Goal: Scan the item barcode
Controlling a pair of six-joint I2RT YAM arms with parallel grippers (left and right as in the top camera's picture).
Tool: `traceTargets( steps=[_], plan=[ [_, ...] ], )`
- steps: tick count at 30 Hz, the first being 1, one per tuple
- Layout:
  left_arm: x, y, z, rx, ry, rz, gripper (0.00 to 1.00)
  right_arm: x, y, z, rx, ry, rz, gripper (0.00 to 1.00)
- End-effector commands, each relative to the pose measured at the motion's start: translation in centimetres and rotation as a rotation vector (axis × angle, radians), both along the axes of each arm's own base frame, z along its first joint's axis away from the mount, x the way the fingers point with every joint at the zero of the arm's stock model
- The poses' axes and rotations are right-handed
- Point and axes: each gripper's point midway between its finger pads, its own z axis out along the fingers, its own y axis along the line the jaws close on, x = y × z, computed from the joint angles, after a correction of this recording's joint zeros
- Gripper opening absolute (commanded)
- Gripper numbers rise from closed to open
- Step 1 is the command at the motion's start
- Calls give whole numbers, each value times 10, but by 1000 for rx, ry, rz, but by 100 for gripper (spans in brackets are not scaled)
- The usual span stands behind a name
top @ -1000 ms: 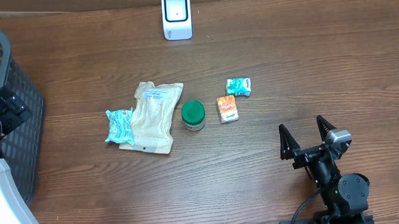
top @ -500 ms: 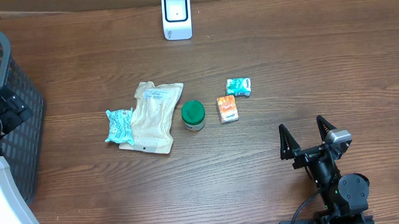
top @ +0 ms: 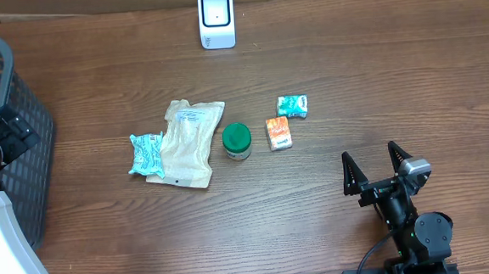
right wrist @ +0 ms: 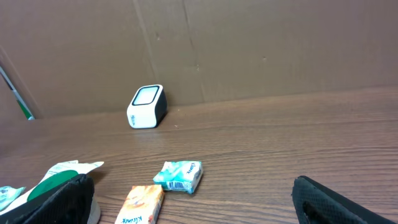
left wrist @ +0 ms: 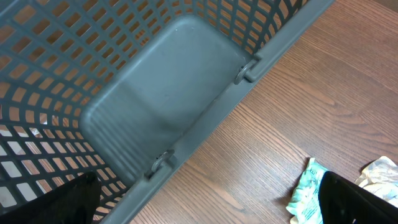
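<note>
1. Black fingers of my right gripper point(top: 368, 153) stand spread wide with nothing between them. It sits low over the near right part of the brown wood-grain table point(top: 410, 67), pointing toward the far edge.
2. My left gripper point(left wrist: 208, 205) is spread just as wide and is also empty. Its wrist camera shows one dark finger in each bottom corner, and it hangs over the rim of the grey plastic lattice basket point(left wrist: 168, 106) at the table's left side.
3. Nearest the right gripper is the small orange carton point(top: 279, 133), lying flat mid-table. The small teal-and-white pack point(top: 293, 106) sits just beside it on the far side.
4. Left of the carton stands the round green-lidded jar point(top: 237, 141), right beside the flat beige paper pouch point(top: 187, 143). I can't tell whether those two touch.
5. Against the pouch's left edge lies the crumpled teal-and-white wrapper packet point(top: 147, 154). It is the item closest to my left gripper and shows at the bottom right of the left wrist view.
6. At the table's far edge the white boxy barcode scanner point(top: 216, 20) stands upright in front of the brown cardboard wall point(right wrist: 249, 43), well apart from all five items.
7. Every item rests on the table, and neither gripper touches any of them. I can't make out a barcode on any of them from these views.
</note>
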Motion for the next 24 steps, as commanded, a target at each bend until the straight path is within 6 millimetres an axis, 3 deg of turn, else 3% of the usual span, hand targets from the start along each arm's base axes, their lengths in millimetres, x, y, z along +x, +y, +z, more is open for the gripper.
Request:
traceTargets(
  steps=[1,18,21,24],
  plan=[
    [-1,6,2,22,11,7,99,0,-1,-2,-3,-3,-8,100],
    [0,5,2,22,11,5,100,0,-1,-2,-1,-3,-7,100],
    [0,5,2,22,11,5,99,-1,5,-2,4,-4,30,100],
    [0,5,2,22,11,5,100,-8,27,3,6,-20,162,100]
  ],
)
